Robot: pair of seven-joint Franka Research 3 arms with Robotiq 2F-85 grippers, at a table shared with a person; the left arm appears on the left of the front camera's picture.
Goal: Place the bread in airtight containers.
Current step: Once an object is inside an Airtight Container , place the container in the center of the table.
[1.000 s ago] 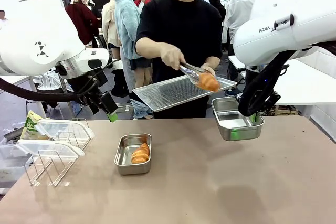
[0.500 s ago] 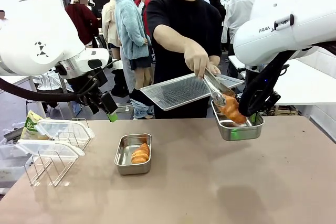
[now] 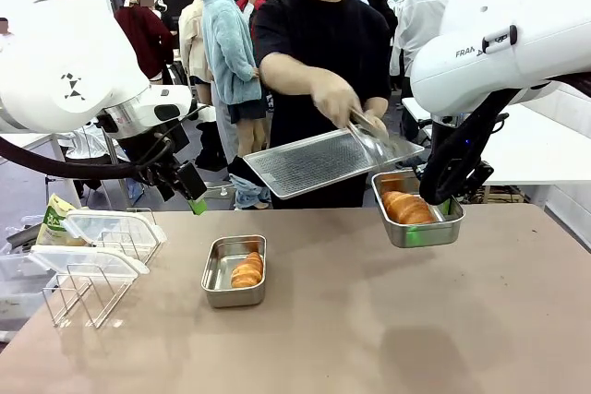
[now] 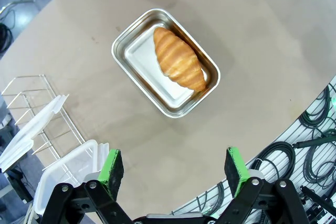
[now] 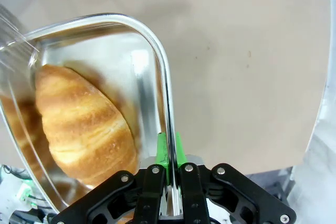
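Bread fills both airtight containers: one roll [image 3: 407, 208] lies in the steel tin [image 3: 420, 232] that the right gripper [image 5: 169, 148] pinches tightly by its rim, clear of the table [image 3: 369, 320]. The other roll [image 4: 178, 59] rests in a second tin [image 4: 144, 59] on the tabletop. The left gripper [image 4: 173, 166] hovers above it, jaws wide and empty. Across the table, a person's hand [image 3: 334, 99] holds tongs [image 3: 369, 140] over a perforated tray [image 3: 305, 163].

I log, on the counter [image 3: 369, 329]: far left, wire racks [image 3: 69, 297] carrying lids [image 3: 109, 223]; centre-left, first tin [image 3: 214, 271], one roll [image 3: 247, 269] inside. Right, above the counter: second tin [image 3: 420, 233], other roll [image 3: 407, 208] inside. Behind: person's tray [image 3: 309, 163].
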